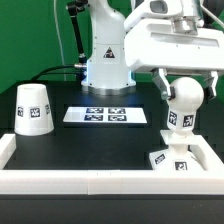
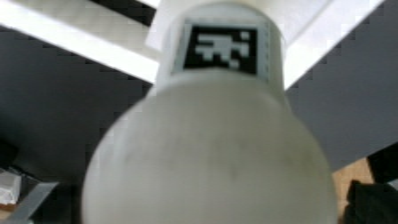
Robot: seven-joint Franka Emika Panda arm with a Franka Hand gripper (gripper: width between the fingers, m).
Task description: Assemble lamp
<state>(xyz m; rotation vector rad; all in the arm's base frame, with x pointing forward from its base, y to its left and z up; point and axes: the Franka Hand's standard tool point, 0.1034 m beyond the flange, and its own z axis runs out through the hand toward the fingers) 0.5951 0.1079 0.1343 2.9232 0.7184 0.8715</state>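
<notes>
Only outside: shade (image 1: 33, 107) and marker board (image 1: 106, 116); wrist: bulb (image 2: 210, 150) close-up.

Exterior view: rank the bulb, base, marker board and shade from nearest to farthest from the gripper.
1. Bulb, directly under the gripper.
2. Base, below the bulb.
3. Marker board, table centre.
4. Shade, far at the exterior view's left.

White bulb (image 1: 183, 103), black-and-white tag (image 2: 222, 48)
</notes>
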